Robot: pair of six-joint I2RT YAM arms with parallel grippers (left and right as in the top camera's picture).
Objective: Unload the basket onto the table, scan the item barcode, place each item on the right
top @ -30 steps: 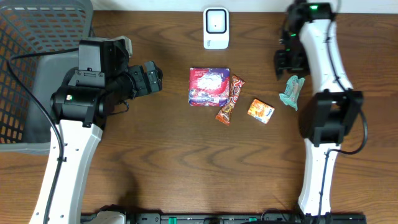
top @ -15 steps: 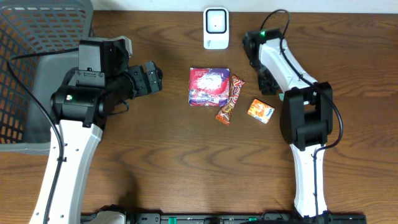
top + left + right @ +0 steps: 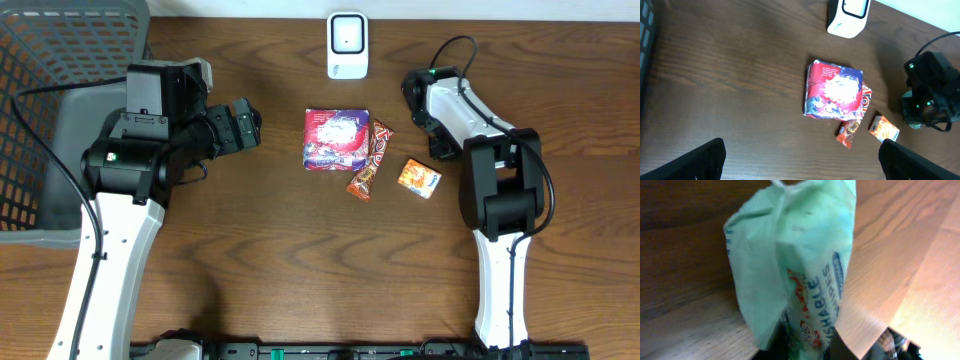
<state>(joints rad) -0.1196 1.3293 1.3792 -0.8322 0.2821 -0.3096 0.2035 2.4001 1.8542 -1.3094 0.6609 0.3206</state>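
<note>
While the right fingers (image 3: 772, 352) were clenched on the lower end of a pale green wipes packet (image 3: 795, 265), the packet stood upright close to the wrist camera. Blue and red lettering ran up one face, and the wooden desk (image 3: 685, 330) lay behind it. From overhead the packet itself was hidden under the right arm (image 3: 462, 100), whose wrist hung over the desk to the right of the white scanner (image 3: 347, 45) and near the small orange box (image 3: 420, 178). The left fingers (image 3: 705, 160) were released, spread wide at the two lower corners of the left wrist view and holding nothing. They hung over the desk well to the left of the snacks. A red and blue pouch (image 3: 337, 138) lay at the middle of the desk. A brown and orange bar wrapper (image 3: 369, 160) touched its right edge, and the orange box lay just beside that. A grey mesh basket (image 3: 40, 100) sat at the far left edge.
</note>
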